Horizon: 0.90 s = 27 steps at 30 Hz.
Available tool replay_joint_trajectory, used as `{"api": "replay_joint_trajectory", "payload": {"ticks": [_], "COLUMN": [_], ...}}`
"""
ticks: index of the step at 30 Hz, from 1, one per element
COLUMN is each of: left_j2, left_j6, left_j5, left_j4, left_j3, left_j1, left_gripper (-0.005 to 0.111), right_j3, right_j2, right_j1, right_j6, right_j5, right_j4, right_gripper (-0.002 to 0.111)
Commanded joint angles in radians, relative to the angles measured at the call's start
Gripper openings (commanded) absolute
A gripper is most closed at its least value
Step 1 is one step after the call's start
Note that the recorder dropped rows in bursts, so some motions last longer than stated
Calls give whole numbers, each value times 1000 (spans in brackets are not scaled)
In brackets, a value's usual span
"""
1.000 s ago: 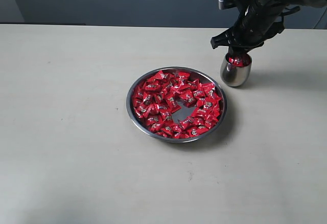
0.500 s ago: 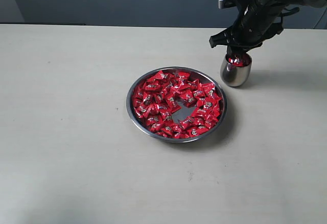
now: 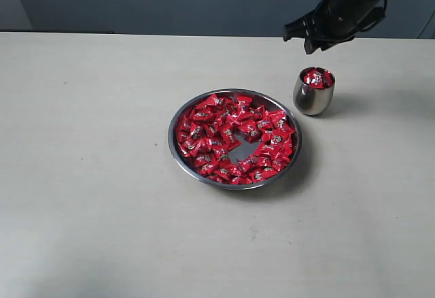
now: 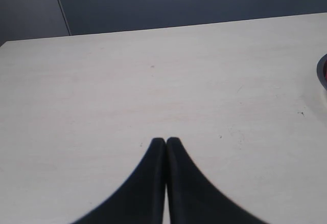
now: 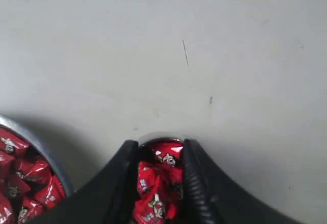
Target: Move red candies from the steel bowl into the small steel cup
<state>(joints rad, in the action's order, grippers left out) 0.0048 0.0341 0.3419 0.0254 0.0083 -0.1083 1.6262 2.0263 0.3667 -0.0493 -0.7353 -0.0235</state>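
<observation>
Below right gripper, small steel cup

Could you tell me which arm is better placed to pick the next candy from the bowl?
Likely right. The right end effector hangs open above the cup, beside the bowl of candies. The left end effector is shut, out of the exterior view.

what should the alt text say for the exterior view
A wide steel bowl full of red candies sits in the middle of a pale table, with a small steel cup holding a few more just up and right of it. The robot's right pincer hangs in the air above the cup, not touching it.
</observation>
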Motion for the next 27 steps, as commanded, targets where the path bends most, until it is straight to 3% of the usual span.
{"api": "replay_joint_trajectory", "payload": {"ticks": [1, 4, 8, 19, 27], "left_j2": [-5, -5, -5, -5, -5], "left_j6": [-5, -5, -5, -5, -5], "left_j5": [-8, -8, -8, -8, -8], "left_j4": [2, 2, 2, 2, 2], "left_j3": [-8, -8, -8, -8, -8], "left_j1": [0, 0, 0, 0, 0], "left_gripper": [0, 0, 0, 0, 0], "right_j3": [3, -26, -149, -414, -445], "right_j2": [-82, -128, -234, -547, -670], "right_j1": [-6, -6, -6, -6, -6], "right_j6": [-1, 9, 44, 49, 49], "right_j5": [9, 59, 218, 390, 337], "right_j4": [3, 14, 14, 69, 187], "right_gripper": [29, 20, -1, -1, -1]}}
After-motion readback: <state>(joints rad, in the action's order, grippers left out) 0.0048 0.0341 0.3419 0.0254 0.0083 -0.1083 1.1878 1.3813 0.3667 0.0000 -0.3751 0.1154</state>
